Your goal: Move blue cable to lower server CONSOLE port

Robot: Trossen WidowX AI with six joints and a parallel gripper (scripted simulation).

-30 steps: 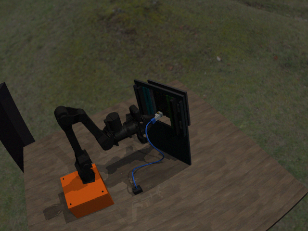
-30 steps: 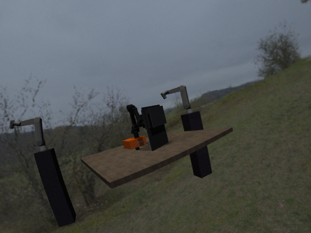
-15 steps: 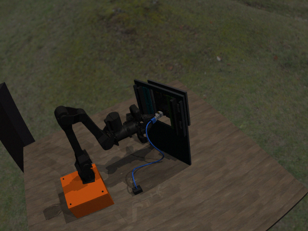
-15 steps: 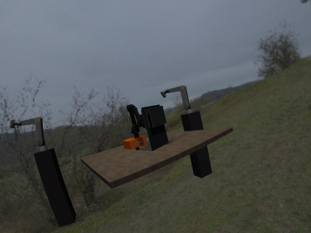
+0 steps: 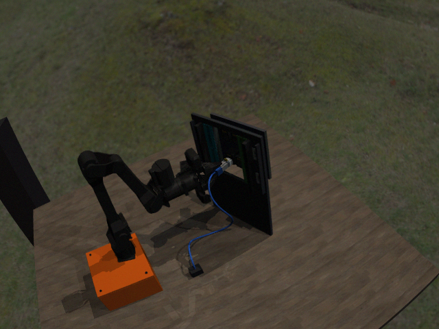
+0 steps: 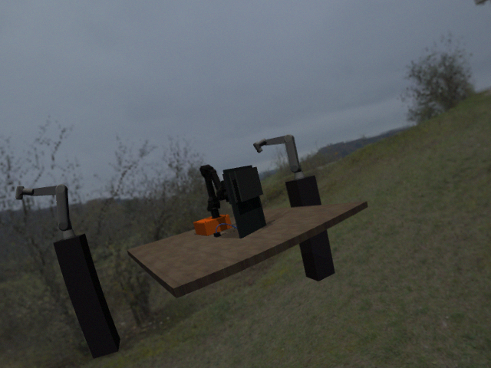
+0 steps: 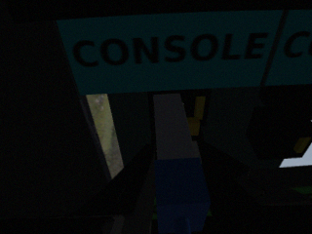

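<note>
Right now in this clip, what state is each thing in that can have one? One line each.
jaws: shut on the plug
plug: held in front of a port under a CONSOLE label; whether seated, cannot tell
blue cable: slack, curving down to the black block
black block: resting on the table
server panel: standing upright
arm: extended toward the panel

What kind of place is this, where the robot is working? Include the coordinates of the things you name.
Probably an outdoor robot test setup on a grassy hillside: a wooden table [image 5: 319, 226] [image 6: 238, 253] stands over grass [image 5: 337, 53] [image 6: 416, 238], with bushes [image 6: 130, 238] behind and two grey arms on dark pillars [image 6: 79, 285] [image 6: 303, 192].
</note>
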